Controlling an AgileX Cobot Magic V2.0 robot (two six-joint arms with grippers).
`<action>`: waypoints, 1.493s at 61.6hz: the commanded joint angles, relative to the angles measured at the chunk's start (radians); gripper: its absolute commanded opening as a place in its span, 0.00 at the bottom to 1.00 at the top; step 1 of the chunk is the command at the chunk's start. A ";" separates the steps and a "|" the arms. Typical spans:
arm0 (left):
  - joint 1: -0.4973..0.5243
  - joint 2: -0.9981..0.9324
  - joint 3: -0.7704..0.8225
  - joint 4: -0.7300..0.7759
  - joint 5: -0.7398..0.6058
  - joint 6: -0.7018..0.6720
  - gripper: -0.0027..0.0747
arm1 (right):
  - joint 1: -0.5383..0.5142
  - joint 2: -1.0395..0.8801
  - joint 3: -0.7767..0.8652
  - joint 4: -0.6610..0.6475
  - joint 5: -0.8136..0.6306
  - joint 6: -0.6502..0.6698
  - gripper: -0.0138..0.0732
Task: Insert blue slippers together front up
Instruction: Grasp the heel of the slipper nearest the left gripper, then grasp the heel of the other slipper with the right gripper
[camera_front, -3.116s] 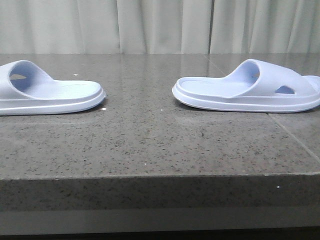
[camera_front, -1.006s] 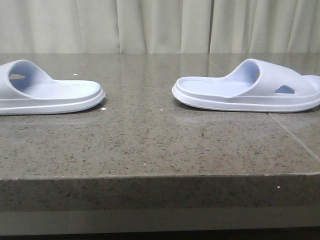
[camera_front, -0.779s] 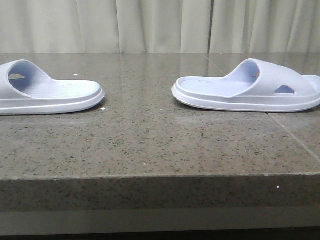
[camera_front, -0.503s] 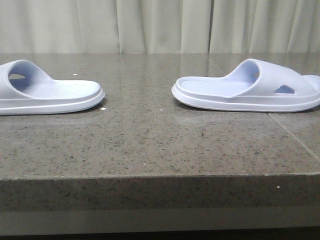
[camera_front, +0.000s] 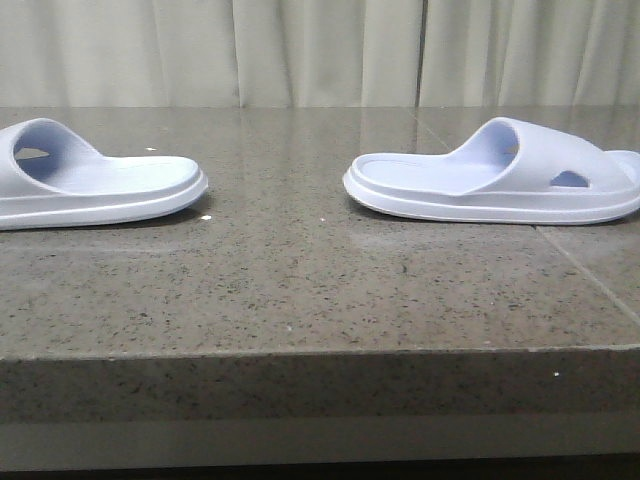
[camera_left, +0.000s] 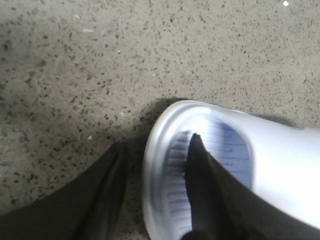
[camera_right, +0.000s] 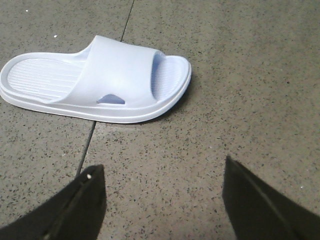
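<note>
Speckled granite tabletop (camera_front: 300, 280) is carrying both blue slippers, well apart; left slipper (camera_front: 95, 187) is lying at the left edge, right slipper (camera_front: 495, 175) near the right edge; left gripper (camera_left: 152, 187) is straddling the left slipper's toe rim, jaws parted, one finger inside; right gripper (camera_right: 162, 200) is hovering agape, empty; grasping step apparently underway; closing on the rim should come next.
</note>
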 joint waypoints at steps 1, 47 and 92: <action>-0.012 -0.010 -0.017 -0.021 0.044 0.000 0.37 | -0.008 0.011 -0.035 0.006 -0.069 0.000 0.76; -0.045 0.028 -0.017 -0.029 0.150 0.053 0.01 | -0.008 0.011 -0.035 0.006 -0.067 0.000 0.76; -0.108 -0.292 0.224 -0.457 0.132 0.322 0.01 | -0.017 0.051 -0.065 0.005 -0.094 0.050 0.76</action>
